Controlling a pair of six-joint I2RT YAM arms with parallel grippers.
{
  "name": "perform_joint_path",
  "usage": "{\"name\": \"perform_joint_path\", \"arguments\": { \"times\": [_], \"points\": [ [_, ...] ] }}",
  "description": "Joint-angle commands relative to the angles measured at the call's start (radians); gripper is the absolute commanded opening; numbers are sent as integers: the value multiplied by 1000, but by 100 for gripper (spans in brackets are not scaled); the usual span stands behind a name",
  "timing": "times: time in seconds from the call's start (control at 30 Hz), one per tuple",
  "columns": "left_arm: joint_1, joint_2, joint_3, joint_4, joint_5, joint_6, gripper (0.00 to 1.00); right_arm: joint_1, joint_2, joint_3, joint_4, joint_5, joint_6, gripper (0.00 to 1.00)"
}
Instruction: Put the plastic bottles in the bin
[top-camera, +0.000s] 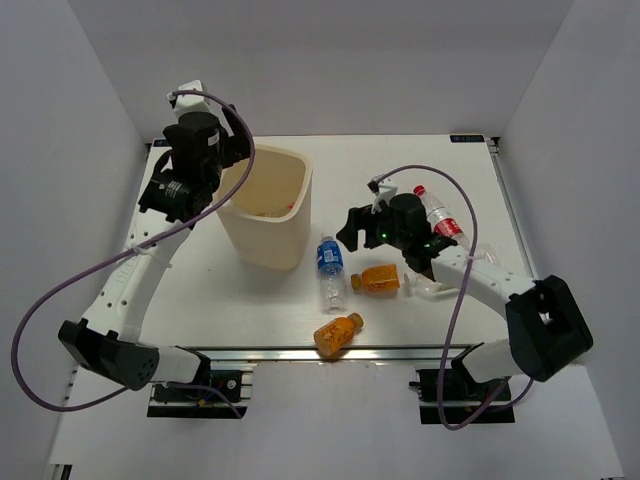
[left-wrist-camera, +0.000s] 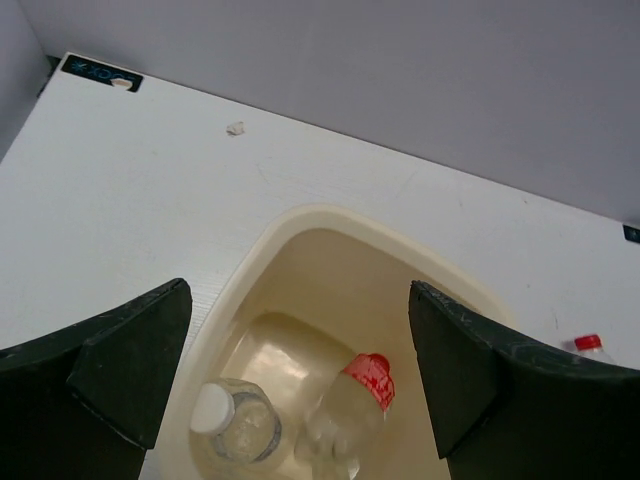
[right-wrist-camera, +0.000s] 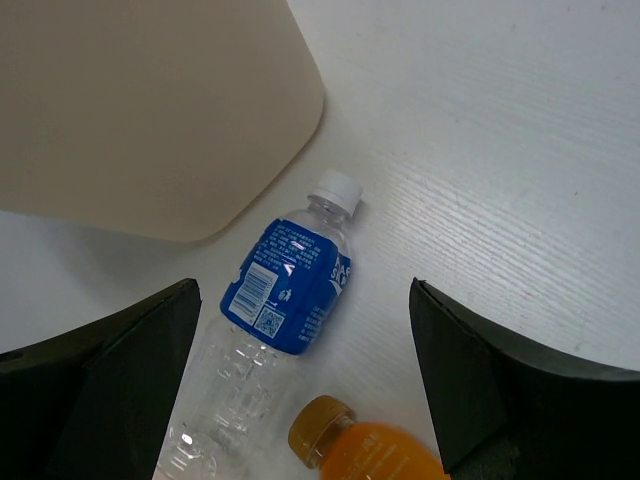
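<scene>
The cream bin (top-camera: 265, 205) stands left of centre. My left gripper (left-wrist-camera: 300, 370) hangs open over its mouth, holding nothing. Inside the bin (left-wrist-camera: 330, 222) lie a clear white-capped bottle (left-wrist-camera: 235, 425) and a red-labelled bottle (left-wrist-camera: 350, 410). My right gripper (top-camera: 360, 228) is open above the table, right of the bin. Between its fingers in the right wrist view lie a blue-labelled bottle (right-wrist-camera: 285, 290) and the capped end of an orange bottle (right-wrist-camera: 360, 450), neither touched. On the table I see the blue-labelled bottle (top-camera: 330, 268), two orange bottles (top-camera: 380, 279) (top-camera: 338, 333) and a red-labelled bottle (top-camera: 437, 215).
Something clear (top-camera: 425, 288) shows partly under the right arm. A small white scrap (left-wrist-camera: 236, 127) lies on the table behind the bin. White walls close in the table at the back and both sides. The bin's wall (right-wrist-camera: 150, 110) stands close to the right gripper.
</scene>
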Motion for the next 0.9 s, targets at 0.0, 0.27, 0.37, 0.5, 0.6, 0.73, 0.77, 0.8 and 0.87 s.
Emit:
{"name": "perform_joint_path", "arguments": {
  "times": [0.0,0.27,0.37,0.5,0.6,0.73,0.77,0.8,0.87],
  "points": [
    [0,-18,21,-6,-131,-30,98,65,62,80,23,110,78,89],
    [291,-63,-100,-20,-41,-202,98,142,238,155,-23,213,193,89],
    [366,-101,-201,-14,-56,-261,98,177,313,217,-99,291,201,90],
    [417,-170,-355,5,-69,-362,98,186,379,252,-159,314,242,88],
    [417,-213,-442,-102,-177,-504,98,188,412,258,-173,325,279,82],
    [417,-332,-548,-99,-229,-554,98,188,467,304,-237,336,299,75],
    [417,-351,-556,-96,-232,-552,98,188,471,309,-235,330,294,71],
    [417,-368,-563,-92,-235,-555,98,188,476,321,-233,328,291,57],
    [417,-412,-573,-83,-220,-552,98,186,482,338,-236,331,290,42]
  ]
}}
